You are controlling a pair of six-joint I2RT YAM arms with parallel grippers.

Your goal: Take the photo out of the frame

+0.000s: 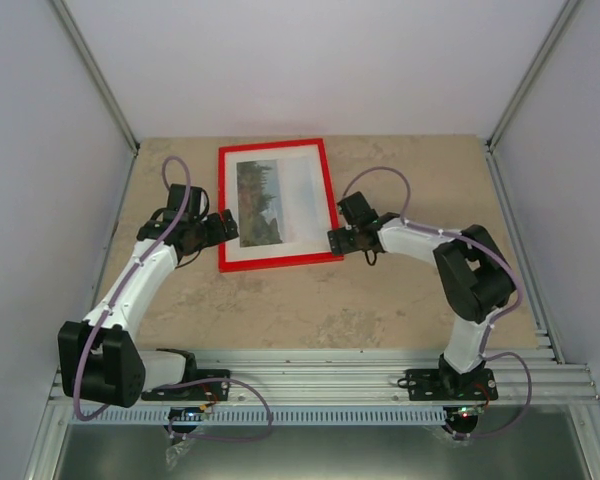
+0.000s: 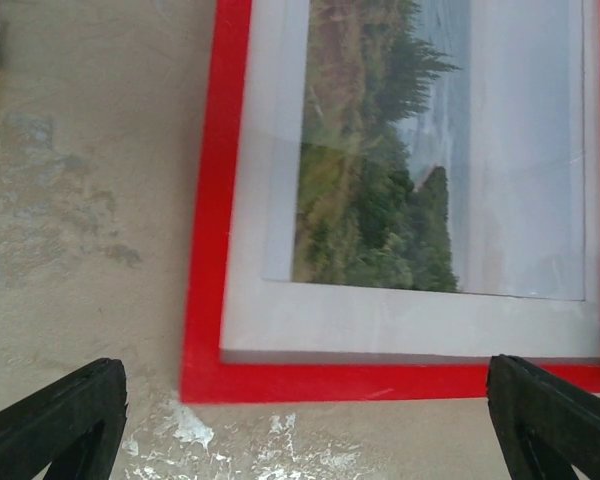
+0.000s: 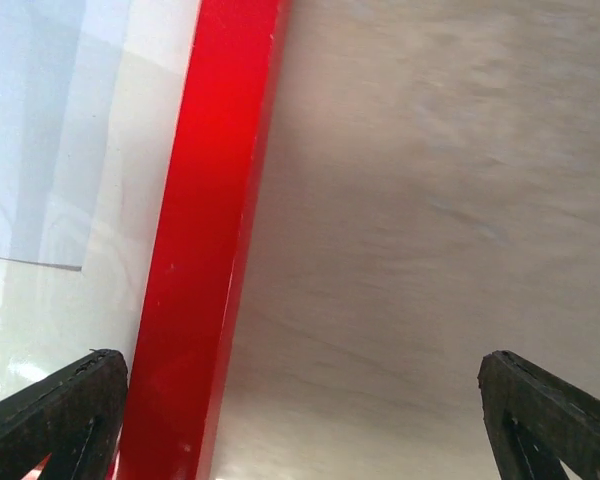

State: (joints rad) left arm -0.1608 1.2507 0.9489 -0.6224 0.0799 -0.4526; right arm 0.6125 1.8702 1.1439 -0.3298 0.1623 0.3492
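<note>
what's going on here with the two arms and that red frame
Two robot arms are working on a thin red rectangular picture frame lying flat on the beige stone-look table. The landscape photo print sits inside it, bordered by a white mat. The left gripper is at the frame's left edge and the right gripper at its right edge, both open and holding nothing. The photo is not out yet.

Bright, even light; soft wrist-view blur
</note>
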